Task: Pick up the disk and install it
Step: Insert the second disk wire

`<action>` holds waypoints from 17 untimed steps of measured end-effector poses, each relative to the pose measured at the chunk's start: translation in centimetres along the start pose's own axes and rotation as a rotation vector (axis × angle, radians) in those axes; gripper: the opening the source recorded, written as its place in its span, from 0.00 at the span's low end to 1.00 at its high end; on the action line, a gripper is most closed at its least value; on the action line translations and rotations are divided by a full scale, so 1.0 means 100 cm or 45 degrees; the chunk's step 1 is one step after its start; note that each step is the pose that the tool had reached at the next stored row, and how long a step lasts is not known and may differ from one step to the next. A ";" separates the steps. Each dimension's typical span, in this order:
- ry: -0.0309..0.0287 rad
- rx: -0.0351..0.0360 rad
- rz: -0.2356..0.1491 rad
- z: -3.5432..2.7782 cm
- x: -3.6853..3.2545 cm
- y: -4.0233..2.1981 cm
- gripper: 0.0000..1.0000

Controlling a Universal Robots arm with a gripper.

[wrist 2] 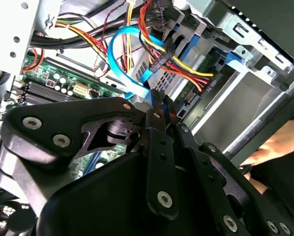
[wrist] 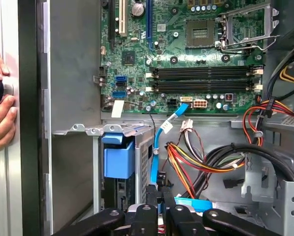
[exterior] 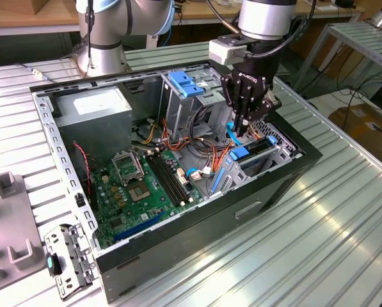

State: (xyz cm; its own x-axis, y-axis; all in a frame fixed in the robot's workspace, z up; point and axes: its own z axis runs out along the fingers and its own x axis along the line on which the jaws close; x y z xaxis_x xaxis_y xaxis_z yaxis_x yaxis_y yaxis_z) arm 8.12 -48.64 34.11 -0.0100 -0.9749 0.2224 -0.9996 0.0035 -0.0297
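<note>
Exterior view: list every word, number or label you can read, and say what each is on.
None can be read.
White sticker on the grey power supply box: print too small.
Gripper: pale marking on its body, too small.
Motherboard: printing too small.

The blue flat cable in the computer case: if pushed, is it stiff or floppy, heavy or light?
Probably floppy: the blue flat cable curves in loose bends. Likely light, being a thin ribbon. It runs beside the coloured wire bundle, so pushing may snag it.
</note>
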 end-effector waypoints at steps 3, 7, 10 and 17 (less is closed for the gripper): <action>-0.0004 0.0000 0.000 0.0004 0.0026 0.0000 0.16; 0.0000 0.0008 0.000 -0.0084 0.0062 -0.0003 0.16; -0.0585 0.0010 0.002 -0.0060 0.0170 -0.0003 0.16; -0.1450 0.0001 0.005 -0.0036 0.0276 -0.0004 0.16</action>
State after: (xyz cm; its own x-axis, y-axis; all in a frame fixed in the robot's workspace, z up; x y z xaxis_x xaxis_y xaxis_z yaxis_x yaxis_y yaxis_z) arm 8.12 -51.25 35.08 -0.0104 -0.9939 0.1101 -0.9995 0.0071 -0.0304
